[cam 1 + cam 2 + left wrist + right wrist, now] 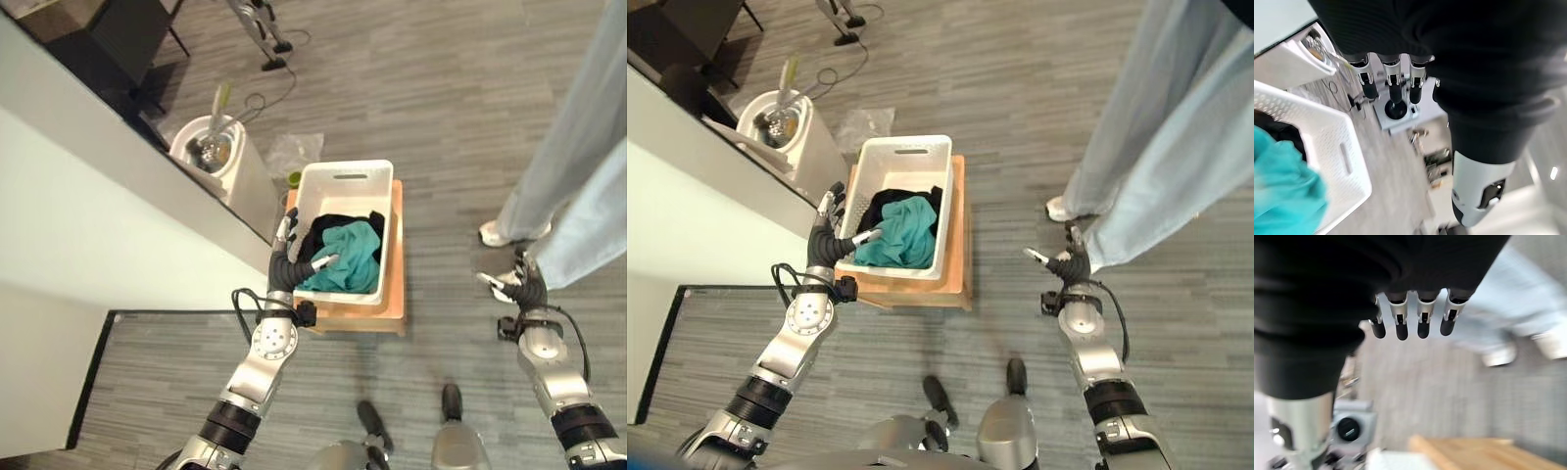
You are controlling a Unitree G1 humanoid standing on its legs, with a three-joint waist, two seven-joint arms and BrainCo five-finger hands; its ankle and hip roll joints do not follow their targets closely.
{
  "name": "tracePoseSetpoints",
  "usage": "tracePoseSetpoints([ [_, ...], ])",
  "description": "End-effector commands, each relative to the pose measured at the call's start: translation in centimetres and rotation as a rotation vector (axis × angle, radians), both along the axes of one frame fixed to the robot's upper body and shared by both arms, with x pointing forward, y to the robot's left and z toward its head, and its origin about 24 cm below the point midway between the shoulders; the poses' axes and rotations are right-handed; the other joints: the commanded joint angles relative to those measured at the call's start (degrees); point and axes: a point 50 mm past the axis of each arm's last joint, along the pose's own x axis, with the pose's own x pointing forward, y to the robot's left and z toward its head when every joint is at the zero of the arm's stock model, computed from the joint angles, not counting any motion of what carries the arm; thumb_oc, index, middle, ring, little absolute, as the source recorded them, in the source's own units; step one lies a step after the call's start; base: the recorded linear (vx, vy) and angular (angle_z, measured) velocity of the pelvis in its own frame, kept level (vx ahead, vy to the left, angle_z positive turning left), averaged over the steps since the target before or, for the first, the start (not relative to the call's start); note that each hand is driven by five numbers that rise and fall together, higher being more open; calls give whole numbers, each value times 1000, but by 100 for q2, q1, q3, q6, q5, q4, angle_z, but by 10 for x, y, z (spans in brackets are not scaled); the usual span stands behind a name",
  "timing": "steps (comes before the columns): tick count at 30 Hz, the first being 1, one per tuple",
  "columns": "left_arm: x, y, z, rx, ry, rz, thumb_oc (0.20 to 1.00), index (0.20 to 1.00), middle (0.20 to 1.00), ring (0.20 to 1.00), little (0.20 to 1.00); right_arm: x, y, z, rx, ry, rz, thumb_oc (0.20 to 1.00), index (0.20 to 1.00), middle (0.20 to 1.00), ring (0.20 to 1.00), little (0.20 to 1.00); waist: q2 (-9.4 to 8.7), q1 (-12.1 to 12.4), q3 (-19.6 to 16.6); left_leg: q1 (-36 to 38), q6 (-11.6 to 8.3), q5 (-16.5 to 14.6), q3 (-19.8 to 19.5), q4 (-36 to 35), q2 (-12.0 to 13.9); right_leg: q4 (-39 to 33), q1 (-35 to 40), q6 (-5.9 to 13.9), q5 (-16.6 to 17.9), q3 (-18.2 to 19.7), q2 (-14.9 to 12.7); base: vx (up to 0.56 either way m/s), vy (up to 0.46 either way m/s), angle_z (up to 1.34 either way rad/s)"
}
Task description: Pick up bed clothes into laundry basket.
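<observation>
the left hand (831, 238) is seen beside the near left corner of the white perforated plastic laundry basket (904, 157), fingers straight and spread, nothing held. in its wrist view a perforated wall with a handle slot is shown close up. the right hand (1067, 262) hangs well apart, fingers relaxed and empty, near a person's light blue trouser legs (1156, 147). the basket sits on a low wooden platform (960, 245); a teal cloth (906, 233) lies inside over a black cloth (890, 201). a white round bin (220, 147) stands beside the platform's far left corner.
</observation>
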Motion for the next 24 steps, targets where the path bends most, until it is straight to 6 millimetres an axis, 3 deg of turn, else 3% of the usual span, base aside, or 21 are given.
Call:
tracePoseSetpoints([
  [1,6,6,10,-92,-68,22,1000,1000,1000,1000,1000,4,14,7,-67,-48,66,1000,1000,1000,1000,1000,-248,102,-583,299,-946,363,-35,44,1027,85,49,326,-381,-222,-211,15,-39,17],
  [4,0,9,9,-134,-63,15,1000,1000,1000,1000,1000,5,18,12,-83,-67,82,1000,1000,1000,1000,1000,-323,200,-677,328,-950,366,-90,44,1049,85,123,321,-394,-290,-201,7,-13,17],
  [6,-14,14,-2,-151,-24,29,1000,1000,1000,1000,1000,6,31,25,-77,-129,127,1000,1000,1000,1000,1000,-454,398,-815,392,-934,319,-200,44,1065,85,292,308,-419,-417,-205,19,-9,23],
  [10,-25,17,-16,-187,36,38,1000,1000,1000,1000,1000,5,42,29,-49,-156,165,1000,1000,1000,1000,1000,-551,562,-896,429,-917,283,-321,44,1054,85,435,307,-436,-541,-216,22,5,13],
  [11,-30,30,-19,-192,50,87,1000,1000,1000,1000,1000,-7,36,56,-14,-271,192,1000,1000,1000,1000,1000,-585,515,-900,472,-926,264,-322,44,1056,85,485,322,-452,-552,-214,9,8,29],
  [12,-36,35,-26,-240,79,98,1000,1000,1000,1000,1000,-12,26,50,-27,-230,190,1000,1000,1000,1000,1000,-644,526,-938,453,-917,265,-337,44,1053,85,485,336,-419,-569,-213,2,17,39],
  [14,-55,49,-32,-233,97,125,1000,1000,1000,1000,1000,-61,20,43,0,-231,241,1000,1000,1000,1000,1000,-687,409,-940,502,-878,199,-314,44,1021,85,525,380,-409,-584,-218,-13,22,27],
  [17,-81,60,-49,-202,181,121,1000,1000,1000,1000,1000,-88,27,21,13,-130,301,1000,1000,1000,1000,1000,-706,379,-980,467,-800,160,-294,44,958,85,472,433,-346,-560,-258,-18,52,1],
  [21,-86,61,-57,-205,215,120,1000,1000,1000,1000,1000,-84,35,23,33,-164,311,1000,1000,1000,1000,1000,-750,414,-1000,477,-753,112,-354,44,905,98,505,467,-335,-587,-305,6,19,-5],
  [24,-76,59,-50,-206,186,108,1000,1000,1000,1000,1000,-77,48,24,48,-178,334,1000,1000,1000,1000,1000,-838,476,-1033,442,-698,56,-425,44,826,112,502,509,-279,-624,-376,-5,53,3],
])
